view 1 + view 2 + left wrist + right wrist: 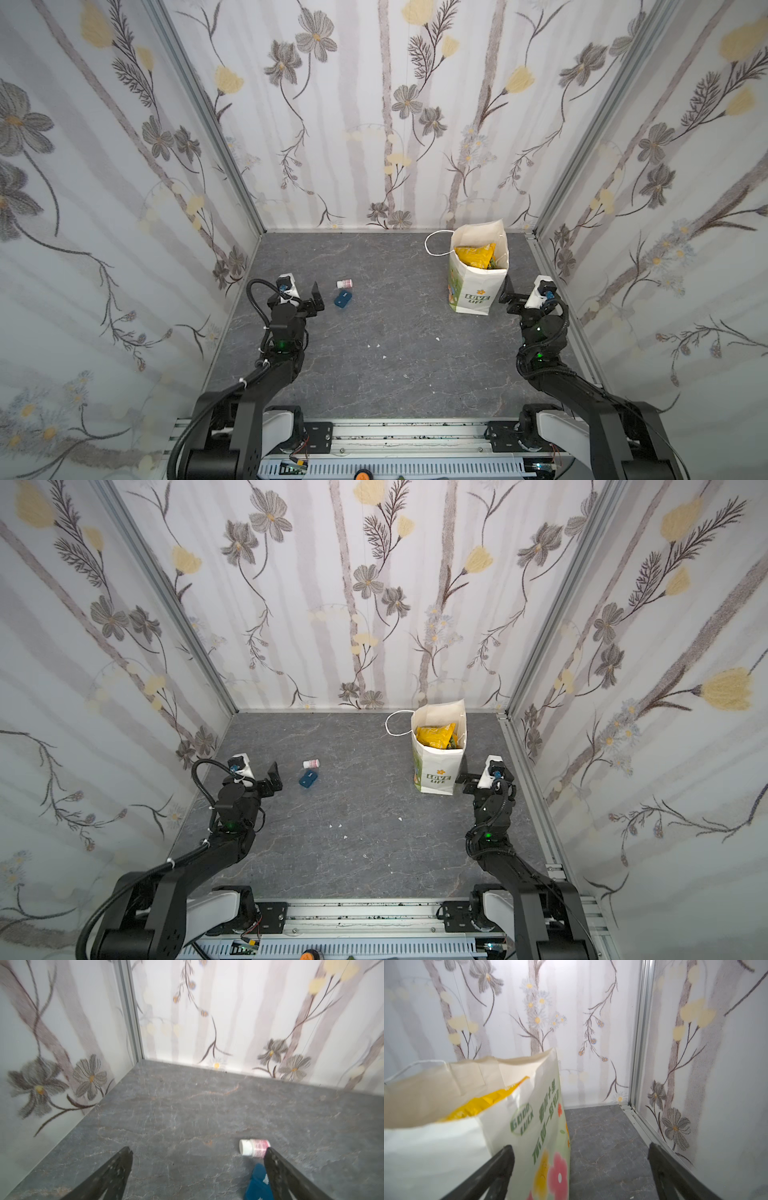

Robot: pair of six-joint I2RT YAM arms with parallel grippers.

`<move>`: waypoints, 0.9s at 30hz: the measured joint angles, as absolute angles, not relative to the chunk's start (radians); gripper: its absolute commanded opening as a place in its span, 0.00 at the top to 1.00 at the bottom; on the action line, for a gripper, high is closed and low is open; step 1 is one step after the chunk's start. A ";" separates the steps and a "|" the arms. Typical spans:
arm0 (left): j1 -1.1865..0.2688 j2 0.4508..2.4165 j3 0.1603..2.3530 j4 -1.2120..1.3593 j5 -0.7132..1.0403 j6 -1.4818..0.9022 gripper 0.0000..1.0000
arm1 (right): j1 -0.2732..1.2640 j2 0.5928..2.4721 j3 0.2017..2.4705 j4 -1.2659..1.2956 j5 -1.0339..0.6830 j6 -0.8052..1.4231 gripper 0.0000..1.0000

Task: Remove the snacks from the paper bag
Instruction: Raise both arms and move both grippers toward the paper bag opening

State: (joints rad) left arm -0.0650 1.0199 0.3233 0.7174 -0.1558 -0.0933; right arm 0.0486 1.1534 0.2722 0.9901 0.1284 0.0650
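Now the 2 claws gape empty. The right claw [581, 1149] waits just beside the upright paper bag [473, 291], probably to steady it; the snacks [476, 255] sit inside, higher than its jaws. The left claw [197, 1151] hangs well apart, a bottle [254, 1147] by its fingertip.

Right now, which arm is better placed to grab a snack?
Right: the right hand, open, sits beside the paper bag where a yellow packet shows; the left hand is far across.
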 measured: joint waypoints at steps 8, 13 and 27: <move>-0.287 0.909 0.763 0.206 -0.128 -0.455 0.00 | 0.066 1.091 0.816 0.351 0.128 0.276 0.03; -0.516 1.154 1.140 -0.068 -0.108 -0.631 0.05 | 0.033 1.362 1.288 -0.039 0.049 0.265 0.04; -0.824 2.128 2.343 -0.618 -0.075 -0.756 0.25 | -0.061 1.957 1.868 -0.692 -0.131 0.181 0.26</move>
State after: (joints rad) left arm -0.8242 2.1281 2.3432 -0.6178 -0.0750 -0.7559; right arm -0.0608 1.9572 1.8683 -0.6922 -0.1314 0.1814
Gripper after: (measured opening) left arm 0.779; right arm 0.779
